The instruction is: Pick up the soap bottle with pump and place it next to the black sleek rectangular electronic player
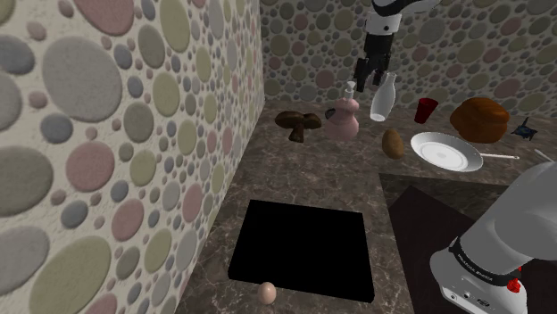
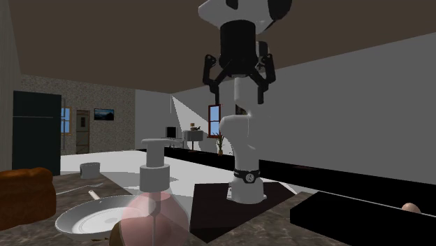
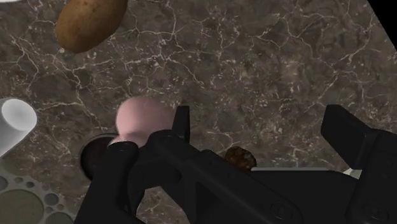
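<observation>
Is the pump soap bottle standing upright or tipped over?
Upright: the soap bottle stands on its round pink base on the counter, pump head on top.

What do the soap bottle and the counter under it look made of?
Soap bottle: pink, smooth, slightly see-through in the second exterior view, so glass or plastic; cannot tell which. Counter: dark brown stone, marble-like, by its white veining.

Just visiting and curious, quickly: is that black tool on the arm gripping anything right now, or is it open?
Tool: open, holding nothing; the pink soap bottle stands free below it.
</observation>
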